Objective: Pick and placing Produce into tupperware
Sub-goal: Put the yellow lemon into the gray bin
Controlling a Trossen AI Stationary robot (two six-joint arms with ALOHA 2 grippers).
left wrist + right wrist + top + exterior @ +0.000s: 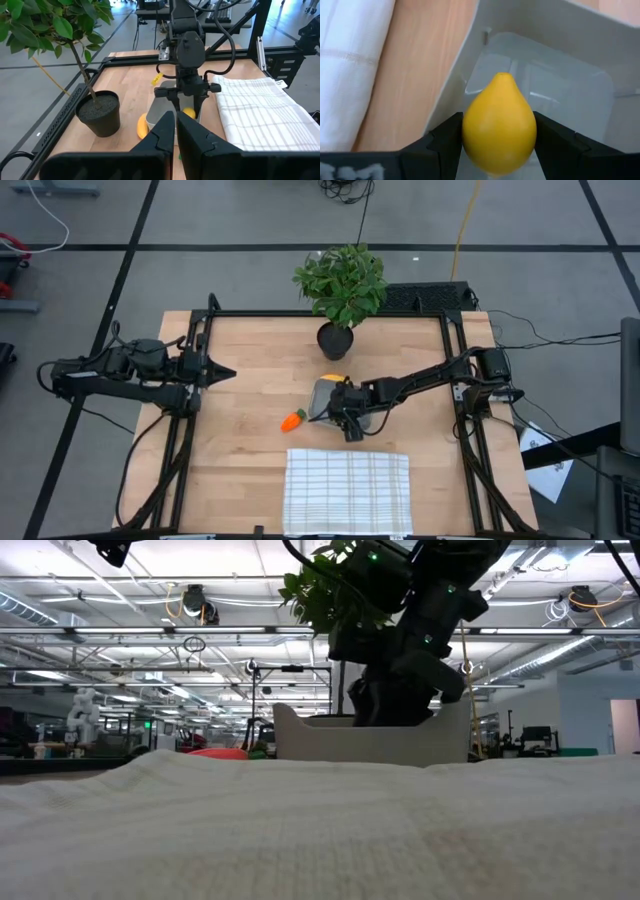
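The grey tupperware (328,398) stands on the wooden table near its middle. My right gripper (346,418) reaches into it, slanting down from the table's right, shut on the yellow lemon (499,125). The yellow banana (333,379) lies on the table by the tupperware's far wall, also seen as banana (142,126). The orange carrot (292,420) lies on its side on the table, left of the tupperware. My left gripper (225,372) waits shut above the table's left side, holding nothing. My right gripper pinches the lemon's two opposite sides (470,131) between its two fingers (445,142), at the widest part. The fingers slant down from the table's right. The lemon's pointed end faces away from the gripper, over the tupperware's floor (560,85); whether it touches the floor I cannot tell.
A potted green plant (341,288) stands at the table's far edge, behind the tupperware. A white checked cloth (347,492) lies spread at the near edge. Black frame rails (200,340) run along the table's left and right sides.
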